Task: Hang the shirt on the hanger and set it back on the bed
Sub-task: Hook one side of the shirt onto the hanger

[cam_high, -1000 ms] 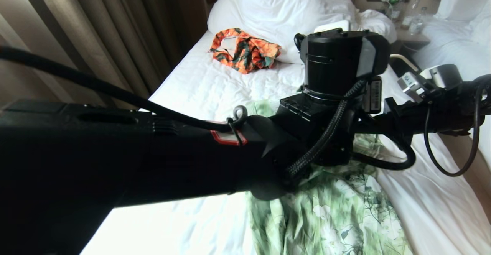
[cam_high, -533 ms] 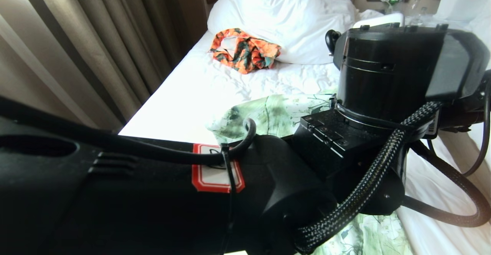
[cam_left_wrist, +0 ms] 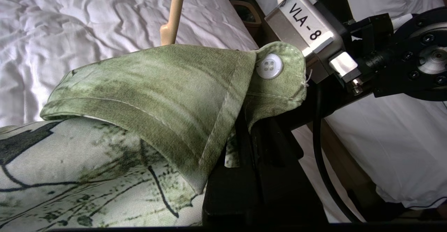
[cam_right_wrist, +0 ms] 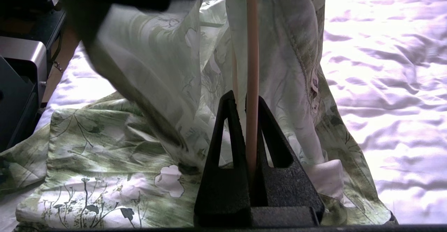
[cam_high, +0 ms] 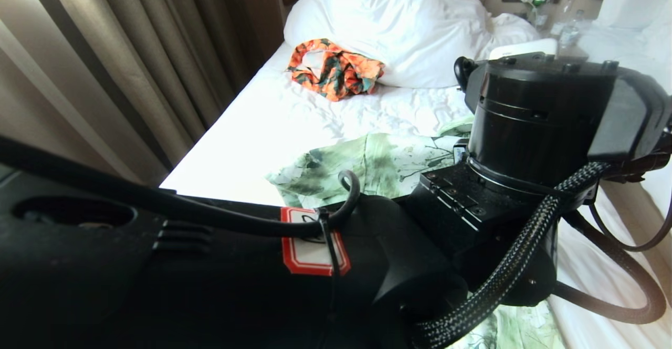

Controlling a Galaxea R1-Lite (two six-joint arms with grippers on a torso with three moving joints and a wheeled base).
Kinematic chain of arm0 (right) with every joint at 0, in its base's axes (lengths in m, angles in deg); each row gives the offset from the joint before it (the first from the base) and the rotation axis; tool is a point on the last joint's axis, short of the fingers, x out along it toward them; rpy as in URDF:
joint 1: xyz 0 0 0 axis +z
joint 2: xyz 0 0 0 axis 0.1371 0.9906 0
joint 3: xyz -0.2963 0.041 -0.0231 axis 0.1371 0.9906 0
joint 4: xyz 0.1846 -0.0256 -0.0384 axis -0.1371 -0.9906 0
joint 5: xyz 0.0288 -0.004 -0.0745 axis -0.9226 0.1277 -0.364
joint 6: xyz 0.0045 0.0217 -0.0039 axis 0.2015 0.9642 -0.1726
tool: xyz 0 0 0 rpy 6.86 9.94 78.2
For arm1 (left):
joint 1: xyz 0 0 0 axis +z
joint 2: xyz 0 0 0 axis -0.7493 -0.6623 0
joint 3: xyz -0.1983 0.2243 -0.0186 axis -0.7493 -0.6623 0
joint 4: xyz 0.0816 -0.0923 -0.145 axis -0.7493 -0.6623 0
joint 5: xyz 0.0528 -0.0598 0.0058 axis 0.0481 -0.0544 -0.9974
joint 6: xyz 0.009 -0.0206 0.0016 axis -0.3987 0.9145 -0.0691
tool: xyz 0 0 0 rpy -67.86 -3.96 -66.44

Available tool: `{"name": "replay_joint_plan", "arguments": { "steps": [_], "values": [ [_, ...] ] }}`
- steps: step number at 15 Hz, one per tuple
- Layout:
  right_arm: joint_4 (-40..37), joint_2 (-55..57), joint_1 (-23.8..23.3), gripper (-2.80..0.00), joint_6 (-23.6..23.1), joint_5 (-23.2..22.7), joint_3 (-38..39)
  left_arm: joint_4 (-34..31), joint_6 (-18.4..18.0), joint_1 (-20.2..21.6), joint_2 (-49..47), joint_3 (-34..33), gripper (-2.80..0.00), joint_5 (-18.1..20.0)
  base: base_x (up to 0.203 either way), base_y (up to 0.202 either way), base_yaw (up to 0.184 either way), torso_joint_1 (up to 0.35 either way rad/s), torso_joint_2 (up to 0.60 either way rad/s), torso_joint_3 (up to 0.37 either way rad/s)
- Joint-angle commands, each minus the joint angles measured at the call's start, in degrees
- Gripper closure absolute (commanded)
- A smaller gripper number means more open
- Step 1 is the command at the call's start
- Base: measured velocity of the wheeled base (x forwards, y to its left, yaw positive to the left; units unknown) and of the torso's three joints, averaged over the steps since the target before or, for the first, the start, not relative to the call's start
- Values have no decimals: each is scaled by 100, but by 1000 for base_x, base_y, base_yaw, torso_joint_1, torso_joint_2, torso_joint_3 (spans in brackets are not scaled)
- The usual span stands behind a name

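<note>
The light-green flowered shirt [cam_high: 367, 162] is partly raised over the bed [cam_high: 294, 118], behind my left arm, which fills the foreground. In the left wrist view my left gripper [cam_left_wrist: 244, 134] is shut on the shirt's front edge just under the collar [cam_left_wrist: 157, 82] and a white button [cam_left_wrist: 269, 66]. The cream hanger's hook [cam_left_wrist: 174, 12] sticks up behind the collar. In the right wrist view my right gripper [cam_right_wrist: 244, 106] is shut on the hanger's thin bar [cam_right_wrist: 252, 50], which runs up inside the draped shirt [cam_right_wrist: 157, 68]. The rest of the shirt lies on the sheet [cam_right_wrist: 384, 68].
An orange-and-dark-green garment [cam_high: 336, 68] lies by the big white pillow [cam_high: 399, 23]. Curtains [cam_high: 131, 50] hang along the bed's left side. A nightstand with bottles [cam_high: 564, 29] and a second white bed [cam_high: 625, 50] are at the right.
My left arm has swung right and closer to the head camera, taking the shirt's collar with it. A green patch of shirt now shows spread out beyond the arm.
</note>
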Motion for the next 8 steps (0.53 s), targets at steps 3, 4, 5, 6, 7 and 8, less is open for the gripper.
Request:
{"name": "replay_joint_plan", "arguments": {
  "steps": [3,4,5,6,7,8],
  "values": [
    [-12,-4,-13,0,-36,-49,-42,14,-25,-145,29,-81,-280,-41,0,0,0,0,0,0],
    [-12,-4,-14,0,-36,-49,-43,14,-29,-173,54,-150,-280,-42,0,0,0,0,0,0],
    [-12,5,-23,0,-36,-49,-46,14,-23,-229,93,-237,-280,-40,0,0,0,0,0,0],
    [-12,28,-29,0,-36,-49,-75,19,-21,-290,150,-385,-280,-35,0,0,0,0,0,0],
    [-12,57,-31,0,-36,-62,-118,26,-15,-370,223,-572,-280,-23,0,0,0,0,0,0],
    [-12,74,-31,0,-28,-75,-140,44,-9,-449,286,-785,-280,-12,0,0,0,0,0,0]
  ]
}}
